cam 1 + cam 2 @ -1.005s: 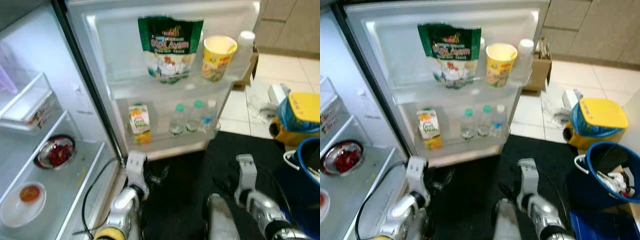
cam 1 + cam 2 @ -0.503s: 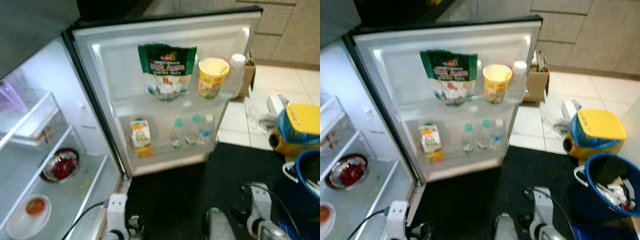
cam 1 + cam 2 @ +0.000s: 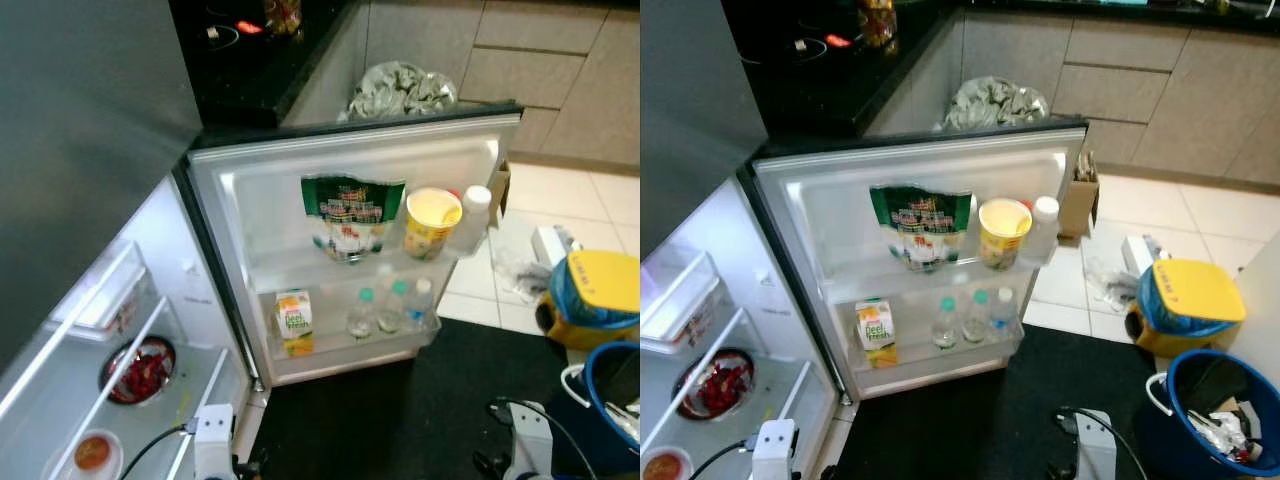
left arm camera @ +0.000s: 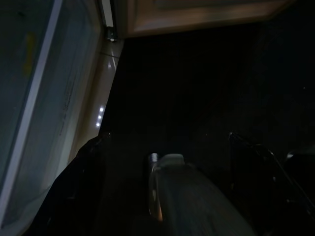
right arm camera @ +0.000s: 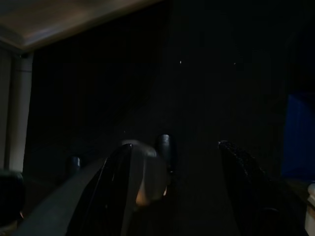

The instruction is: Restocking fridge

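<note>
Before me: fridge door (image 3: pixel 270 210) swung open. Its upper door shelf holds a pouch (image 3: pixel 351 216), then a cup (image 3: pixel 431 222) and a bottle (image 3: pixel 471 215) to its right. Lower door shelf: carton (image 3: pixel 294 322) at left, three small bottles (image 3: pixel 391 308) at right. To my left, fridge shelves hold a bowl (image 3: pixel 138 370), with a dish (image 3: pixel 92 455) nearer me. To my right, two bins (image 3: pixel 1185 305) on the floor.

Green bag (image 3: pixel 352 215) on fridge door (image 3: pixel 920 180): print blurred, unreadable.
Juice carton (image 3: pixel 876 333) below the bag: lettering reads "Peel Fresh".
Yellow cup (image 3: pixel 431 222) beside the bag: no legible text.
</note>
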`<state>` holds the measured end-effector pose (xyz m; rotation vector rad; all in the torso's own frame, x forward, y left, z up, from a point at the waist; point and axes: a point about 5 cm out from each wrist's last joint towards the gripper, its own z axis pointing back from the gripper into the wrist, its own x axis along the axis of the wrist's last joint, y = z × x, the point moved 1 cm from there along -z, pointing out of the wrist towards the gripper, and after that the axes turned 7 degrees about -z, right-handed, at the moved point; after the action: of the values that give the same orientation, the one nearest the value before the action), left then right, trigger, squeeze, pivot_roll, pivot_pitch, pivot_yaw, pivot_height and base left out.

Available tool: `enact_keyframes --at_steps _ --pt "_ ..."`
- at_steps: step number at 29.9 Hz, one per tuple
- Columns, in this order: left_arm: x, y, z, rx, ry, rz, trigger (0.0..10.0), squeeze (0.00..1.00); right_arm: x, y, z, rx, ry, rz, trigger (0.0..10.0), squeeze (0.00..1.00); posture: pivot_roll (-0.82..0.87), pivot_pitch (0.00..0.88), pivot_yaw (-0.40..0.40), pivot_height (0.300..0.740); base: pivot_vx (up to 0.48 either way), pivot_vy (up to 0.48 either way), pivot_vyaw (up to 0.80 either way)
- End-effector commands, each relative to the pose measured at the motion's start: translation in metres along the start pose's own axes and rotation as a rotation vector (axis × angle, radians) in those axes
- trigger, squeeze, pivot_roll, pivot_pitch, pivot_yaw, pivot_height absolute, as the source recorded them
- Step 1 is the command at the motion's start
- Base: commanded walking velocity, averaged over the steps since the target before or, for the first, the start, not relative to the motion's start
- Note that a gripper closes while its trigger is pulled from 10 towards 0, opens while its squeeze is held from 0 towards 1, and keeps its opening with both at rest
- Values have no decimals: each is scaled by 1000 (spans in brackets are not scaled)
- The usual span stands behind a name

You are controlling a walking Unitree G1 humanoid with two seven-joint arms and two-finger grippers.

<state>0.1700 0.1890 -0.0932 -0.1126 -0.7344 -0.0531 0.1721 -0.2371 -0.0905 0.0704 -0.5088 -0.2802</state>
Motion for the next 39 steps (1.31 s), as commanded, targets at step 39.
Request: enact_keyframes --at_steps 39 --pt "-44 -9 13 -55 192 -31 10000 0 0 1 -1 -23 -4 68 10000 0 -49 0 -18 740 0 -251 0"
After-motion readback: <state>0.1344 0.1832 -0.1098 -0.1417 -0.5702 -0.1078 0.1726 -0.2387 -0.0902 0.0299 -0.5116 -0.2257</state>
